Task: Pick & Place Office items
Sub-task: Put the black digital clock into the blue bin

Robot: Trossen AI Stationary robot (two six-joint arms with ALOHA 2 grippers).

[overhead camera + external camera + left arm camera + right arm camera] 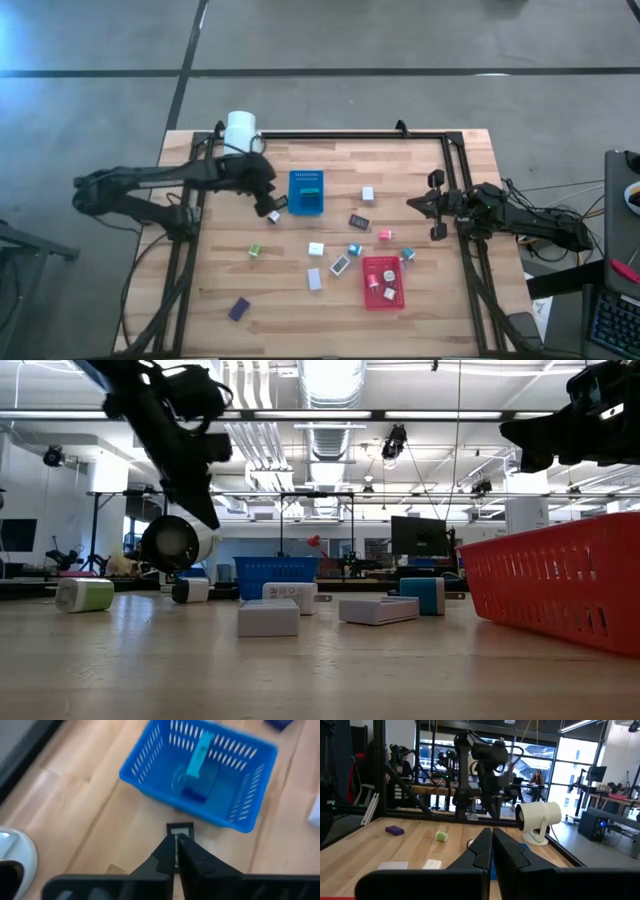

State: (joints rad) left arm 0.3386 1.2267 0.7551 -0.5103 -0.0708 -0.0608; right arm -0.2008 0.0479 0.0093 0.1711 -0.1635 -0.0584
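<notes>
the landmark here is the blue tray (306,192), sitting near the table's middle with a teal piece (199,755) already lying inside it. the left gripper (268,207) hangs just off the tray's left wall, on the side nearest the left arm's base. in the left wrist view its fingers (165,857) are drawn almost together, and a small black-and-white piece (179,829) sits right at their tips, on the wood just short of the tray's near wall. the fingers look pinched onto that piece or barely parting from it; i cannot tell which, so whether it counts as held stays unsettled. its edges run roughly square to the tray wall, with no clear long axis visible.

my judgement: the coming move turns on that short gap, since the piece lies outside the tray, with the wall between it and the inside. the left arm is plainly the nearer one.

the right gripper (432,207) waits well to the right of the blue tray, near the table's right edge, its fingers clenched on nothing.

the remaining office items, among them a green piece (255,250), a white block (316,248) and a purple block (239,308), lie scattered on the wood in front of the blue tray.
</notes>
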